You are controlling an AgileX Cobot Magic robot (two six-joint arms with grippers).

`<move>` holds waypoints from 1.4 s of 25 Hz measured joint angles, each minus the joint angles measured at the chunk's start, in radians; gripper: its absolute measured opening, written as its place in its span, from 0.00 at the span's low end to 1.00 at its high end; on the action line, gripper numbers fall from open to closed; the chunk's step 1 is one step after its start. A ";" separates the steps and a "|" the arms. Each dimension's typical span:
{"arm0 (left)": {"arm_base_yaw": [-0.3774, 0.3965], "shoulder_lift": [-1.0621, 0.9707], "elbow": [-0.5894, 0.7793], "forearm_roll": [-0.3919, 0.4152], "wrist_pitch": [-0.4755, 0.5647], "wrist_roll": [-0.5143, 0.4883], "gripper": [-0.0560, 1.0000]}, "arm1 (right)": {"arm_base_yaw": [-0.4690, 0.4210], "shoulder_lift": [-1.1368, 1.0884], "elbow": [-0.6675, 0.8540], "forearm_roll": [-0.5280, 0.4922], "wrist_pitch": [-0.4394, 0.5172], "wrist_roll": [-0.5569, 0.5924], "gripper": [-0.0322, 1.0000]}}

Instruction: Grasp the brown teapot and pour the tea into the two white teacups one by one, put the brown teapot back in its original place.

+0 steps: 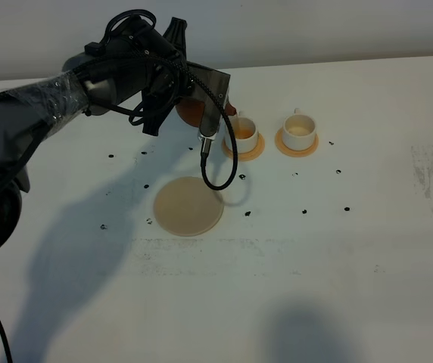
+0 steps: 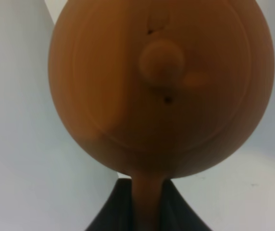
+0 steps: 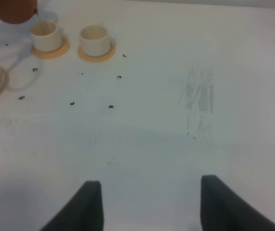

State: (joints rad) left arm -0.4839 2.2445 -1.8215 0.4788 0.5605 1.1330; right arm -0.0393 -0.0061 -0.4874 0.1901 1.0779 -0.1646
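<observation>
Spout of brown teapot (image 1: 190, 112), clenched by its handle in L gripper (image 2: 148, 211), hangs over left teacup (image 1: 243, 134), w/ 2nd teacup (image 1: 299, 130) just to its right.

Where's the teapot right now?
In the exterior high view, the brown teapot hangs in the left gripper, left of centre, spout over the left white teacup, behind the beige disc.

No legible text, label, brand, number or sign in any view. Black specks (image 1: 247, 213) on table (image 1: 368, 287) form no characters.
</observation>
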 joint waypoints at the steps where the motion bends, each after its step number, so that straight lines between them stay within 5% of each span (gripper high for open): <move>1: 0.000 0.000 0.000 0.000 0.000 0.002 0.15 | 0.000 0.000 0.000 0.000 0.000 0.000 0.48; 35: 0.000 -0.002 0.000 0.029 -0.053 0.135 0.15 | 0.000 0.000 0.000 0.000 0.000 0.000 0.48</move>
State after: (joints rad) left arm -0.4839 2.2426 -1.8215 0.5080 0.5070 1.2685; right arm -0.0393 -0.0061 -0.4874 0.1901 1.0779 -0.1646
